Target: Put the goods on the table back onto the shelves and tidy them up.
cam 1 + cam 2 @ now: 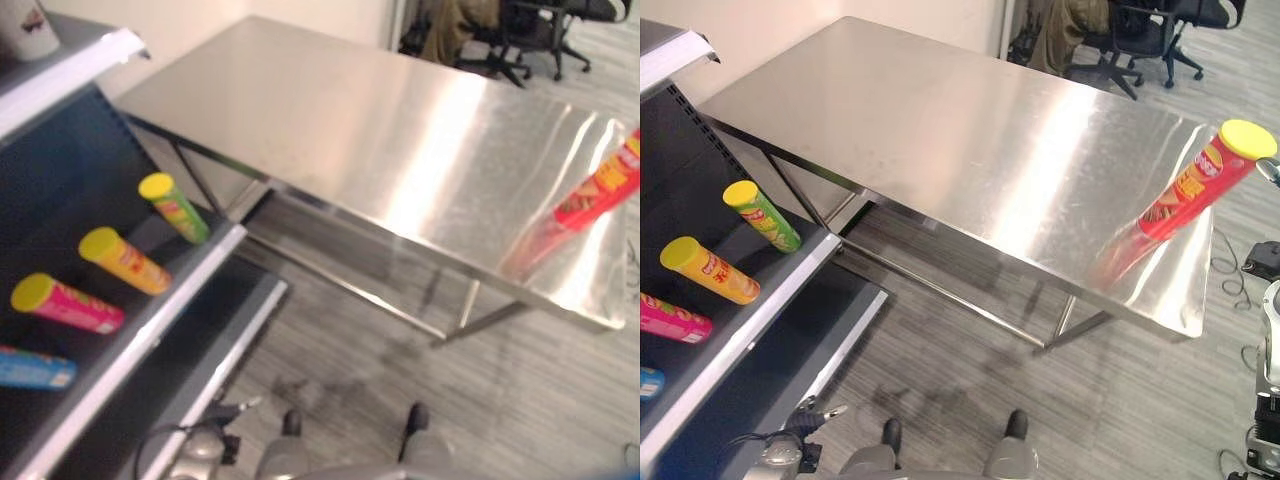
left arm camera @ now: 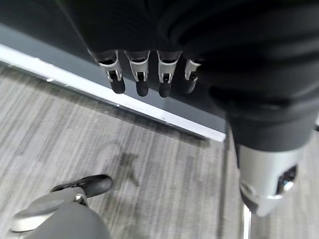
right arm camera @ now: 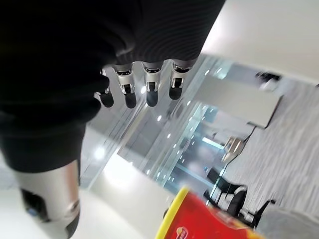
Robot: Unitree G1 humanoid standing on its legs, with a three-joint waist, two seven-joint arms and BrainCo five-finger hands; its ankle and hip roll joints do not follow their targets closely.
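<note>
At three o'clock on the surface [image 1: 970,150] stands the red can [image 1: 1195,190]; my right robot hand [image 3: 144,89], fingers relaxed apart, should wrap it mid-body.

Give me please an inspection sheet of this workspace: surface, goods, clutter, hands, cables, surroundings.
Surface: steel table, bare except for one can.
Job's things: red can with yellow lid stands on the table's right end; green can, orange can, pink can and blue can stand on the shelf.
Clutter: white cup on the shelf top.
Hands: left hand and right hand open, holding nothing.
Cables: dark cables by both robot arms.
Surroundings: grey floor, office chairs behind the table.
</note>
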